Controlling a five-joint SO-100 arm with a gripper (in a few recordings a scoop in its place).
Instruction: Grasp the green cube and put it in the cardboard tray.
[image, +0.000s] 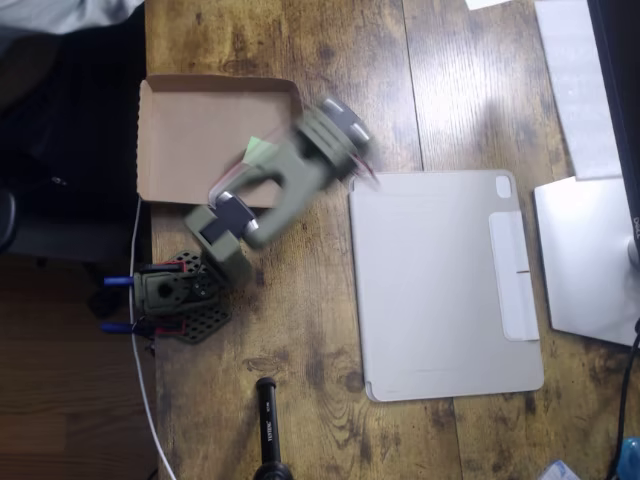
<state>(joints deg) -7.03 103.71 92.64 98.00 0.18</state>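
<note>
The cardboard tray (175, 135) lies at the upper left of the wooden table, open side up. My olive-green arm (290, 175) reaches from its base across the tray's right part and is blurred by motion. A small patch of the green cube (262, 148) peeks out from under the arm's upper edge, over the tray's right side near its floor. The arm's own body hides the gripper fingers, so whether they are holding the cube cannot be made out.
A flat grey tablet cover (440, 285) lies right of the arm. The arm's black base (175, 295) sits below the tray. A black stand (268, 430) rises at the bottom edge. A white cable (140, 350) runs along the table's left edge.
</note>
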